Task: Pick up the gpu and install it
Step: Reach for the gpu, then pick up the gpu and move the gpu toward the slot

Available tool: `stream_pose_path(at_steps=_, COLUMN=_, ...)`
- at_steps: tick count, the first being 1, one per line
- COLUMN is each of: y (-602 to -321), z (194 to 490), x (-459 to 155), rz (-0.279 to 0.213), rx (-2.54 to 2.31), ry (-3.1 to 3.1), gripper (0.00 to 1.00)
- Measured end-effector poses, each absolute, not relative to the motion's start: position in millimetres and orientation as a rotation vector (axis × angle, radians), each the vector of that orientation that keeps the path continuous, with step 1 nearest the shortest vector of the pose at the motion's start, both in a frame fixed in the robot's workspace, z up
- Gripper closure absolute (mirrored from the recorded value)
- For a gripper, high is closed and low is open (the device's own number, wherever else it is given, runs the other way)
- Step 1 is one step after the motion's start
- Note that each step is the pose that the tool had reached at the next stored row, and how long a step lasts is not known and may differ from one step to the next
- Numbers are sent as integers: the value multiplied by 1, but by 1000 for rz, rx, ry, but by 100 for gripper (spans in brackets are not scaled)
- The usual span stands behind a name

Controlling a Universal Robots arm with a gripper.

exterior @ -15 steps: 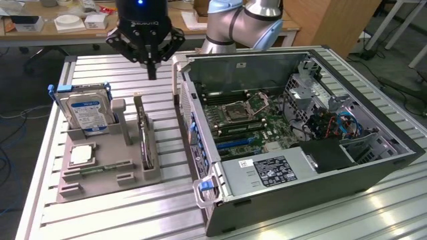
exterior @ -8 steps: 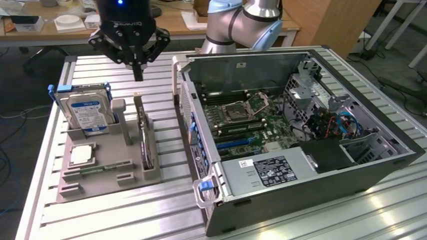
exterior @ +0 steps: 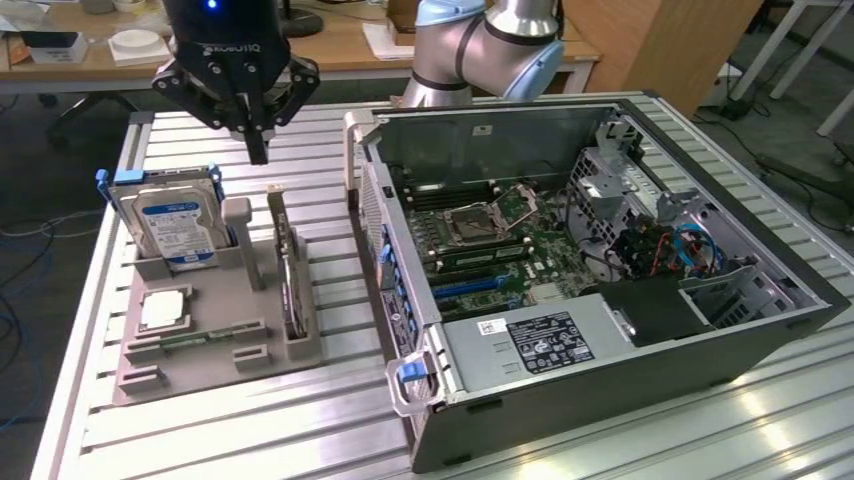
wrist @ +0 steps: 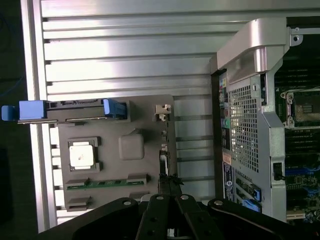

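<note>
I've got the gripper (exterior: 256, 152) at upper left, fingers pinched together on nothing, hanging just above the far end of the gpu (exterior: 287, 285). The card stands on edge in the gray holder (exterior: 200, 355). It's a tight lane, with the hard drive (exterior: 171, 225) to the left and the open case (exterior: 454, 140) to the right. Slatted metal table (exterior: 334, 420), office desks behind.

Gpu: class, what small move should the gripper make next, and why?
Probably open the gripper. Its jaws are shut, and it hangs just above the gpu, which stands on edge in the grey holder, not yet grasped.
</note>
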State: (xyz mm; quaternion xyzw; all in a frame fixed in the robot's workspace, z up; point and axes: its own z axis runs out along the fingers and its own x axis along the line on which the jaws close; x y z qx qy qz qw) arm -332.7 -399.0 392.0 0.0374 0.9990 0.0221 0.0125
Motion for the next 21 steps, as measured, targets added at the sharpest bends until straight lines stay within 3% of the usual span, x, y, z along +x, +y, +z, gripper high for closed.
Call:
stream_pose_path(at_steps=14, y=-399, z=392, x=-333, rz=69, rx=117, ry=3114, gripper=89)
stream_pose_path(at_steps=17, y=-399, z=392, x=-333, rz=69, rx=117, ry=3114, gripper=71)
stream_pose_path(at_steps=21, y=-399, z=392, x=-333, rz=69, rx=114, ry=3114, gripper=65)
